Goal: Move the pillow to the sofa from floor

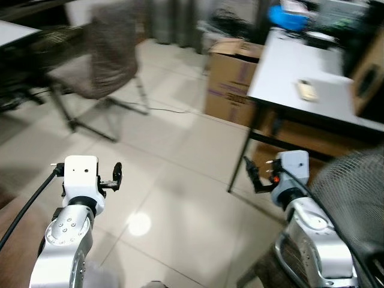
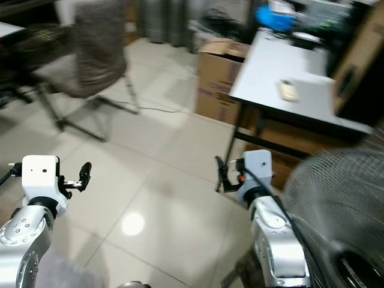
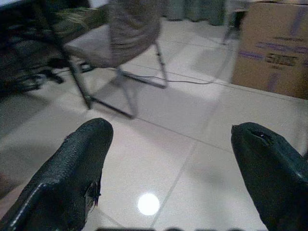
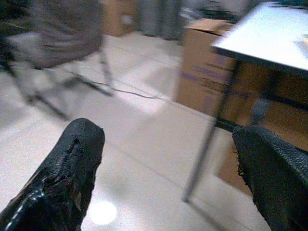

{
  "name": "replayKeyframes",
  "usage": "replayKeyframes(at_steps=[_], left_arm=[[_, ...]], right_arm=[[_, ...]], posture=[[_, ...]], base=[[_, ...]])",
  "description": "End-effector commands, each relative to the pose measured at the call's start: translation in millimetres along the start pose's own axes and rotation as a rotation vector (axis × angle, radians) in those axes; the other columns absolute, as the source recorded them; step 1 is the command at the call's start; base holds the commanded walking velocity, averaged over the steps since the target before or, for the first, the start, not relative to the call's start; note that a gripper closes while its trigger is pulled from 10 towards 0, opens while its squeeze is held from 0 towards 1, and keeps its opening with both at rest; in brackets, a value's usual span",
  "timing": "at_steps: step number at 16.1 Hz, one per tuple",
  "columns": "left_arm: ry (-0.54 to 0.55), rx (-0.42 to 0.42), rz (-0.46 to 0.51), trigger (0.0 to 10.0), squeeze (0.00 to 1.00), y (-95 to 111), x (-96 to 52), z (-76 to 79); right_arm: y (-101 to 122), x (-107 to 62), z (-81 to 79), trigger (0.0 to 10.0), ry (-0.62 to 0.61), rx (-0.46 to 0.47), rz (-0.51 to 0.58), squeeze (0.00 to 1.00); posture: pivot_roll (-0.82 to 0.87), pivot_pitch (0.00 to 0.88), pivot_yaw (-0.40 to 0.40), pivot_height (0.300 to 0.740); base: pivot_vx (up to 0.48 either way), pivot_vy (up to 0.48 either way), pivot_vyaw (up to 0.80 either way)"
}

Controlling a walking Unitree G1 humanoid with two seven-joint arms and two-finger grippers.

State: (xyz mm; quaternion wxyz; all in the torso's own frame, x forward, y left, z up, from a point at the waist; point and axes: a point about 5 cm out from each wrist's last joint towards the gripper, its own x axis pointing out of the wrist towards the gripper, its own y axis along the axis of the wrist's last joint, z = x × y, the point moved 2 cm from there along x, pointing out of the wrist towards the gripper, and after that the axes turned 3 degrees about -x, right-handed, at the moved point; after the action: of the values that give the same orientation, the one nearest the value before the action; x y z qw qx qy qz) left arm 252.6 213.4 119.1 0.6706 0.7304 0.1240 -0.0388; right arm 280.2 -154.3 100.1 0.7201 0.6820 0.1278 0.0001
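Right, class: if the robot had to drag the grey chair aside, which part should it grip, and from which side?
Probably the top edge of the chair backrest, a thin upright panel that open fingers could straddle. Come from above, on the side nearer the cardboard box, since the seat juts out the other way. The view is blurred, so treat this as a judgement.

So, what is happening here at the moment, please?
The robot is on the move across a tiled floor, the view blurred. Both pincers are held out in front, open and empty: the left pincer and the right pincer. Ahead stand a grey chair, a cardboard box and a white table. Nothing is being handled yet.
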Motion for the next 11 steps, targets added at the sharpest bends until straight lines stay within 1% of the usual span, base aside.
replayKeyframes(at_steps=[1, 2, 4, 5, 6, 8, 9, 10, 11], left_arm=[[-0.015, 0.005, 0.017, 10.0, 0.00, 3.6, 0.4, 2.9], [-0.018, 0.008, 0.025, 10.0, 0.00, 4.5, 1.6, 3.6], [-0.020, 0.011, 0.023, 10.0, 0.00, 5.0, 2.8, 4.9], [-0.022, 0.032, 0.046, 10.0, 0.00, 6.8, 4.7, 8.0], [-0.021, 0.018, 0.059, 10.0, 0.00, 7.8, 5.2, 8.7], [-0.036, -0.010, 0.055, 10.0, 0.00, 7.7, 7.3, 11.6], [-0.052, 0.015, 0.066, 10.0, 0.00, 8.8, 8.1, 14.2], [-0.056, 0.021, 0.076, 10.0, 0.00, 10.4, 8.9, 16.1], [-0.061, 0.022, 0.086, 10.0, 0.00, 12.7, 10.5, 17.8]], right_arm=[[-0.4, -1.2, -0.9, 10.0, 0.015, 0.039, -0.004, 1.00], [-0.6, -1.4, -1.6, 10.0, 0.010, 0.052, -0.004, 1.00], [-1.8, -2.1, -1.2, 10.0, 0.001, 0.049, -0.004, 1.00], [-1.4, -2.7, 0.6, 10.0, -0.010, 0.040, -0.008, 1.00], [-1.1, -2.8, 0.6, 10.0, -0.008, 0.041, -0.008, 1.00], [1.9, -2.2, -0.4, 10.0, 0.000, 0.045, 0.000, 1.00], [2.3, -1.2, -0.2, 10.0, -0.001, 0.034, -0.003, 1.00], [1.2, -0.2, 0.6, 10.0, -0.008, 0.032, -0.008, 1.00], [1.4, 1.2, 0.6, 10.0, -0.011, 0.036, -0.009, 1.00]], posture=[[-0.01, 0.000, -0.009, 0.740], [-0.02, 0.000, -0.003, 0.740], [-0.03, 0.000, 0.006, 0.740], [-0.04, 0.000, 0.014, 0.740], [-0.04, 0.000, 0.015, 0.740], [-0.06, 0.000, 0.022, 0.740], [-0.06, 0.000, 0.024, 0.740], [-0.07, 0.000, 0.027, 0.740], [-0.07, 0.000, 0.029, 0.740]], base=[[0.000, 0.000, 0.80], [0.000, 0.000, 0.80], [0.000, 0.000, 0.80], [0.000, 0.000, 0.80], [0.000, 0.000, 0.80], [0.000, 0.000, 0.80], [0.000, 0.000, 0.80], [0.000, 0.000, 0.80], [0.000, -0.356, 0.80]])
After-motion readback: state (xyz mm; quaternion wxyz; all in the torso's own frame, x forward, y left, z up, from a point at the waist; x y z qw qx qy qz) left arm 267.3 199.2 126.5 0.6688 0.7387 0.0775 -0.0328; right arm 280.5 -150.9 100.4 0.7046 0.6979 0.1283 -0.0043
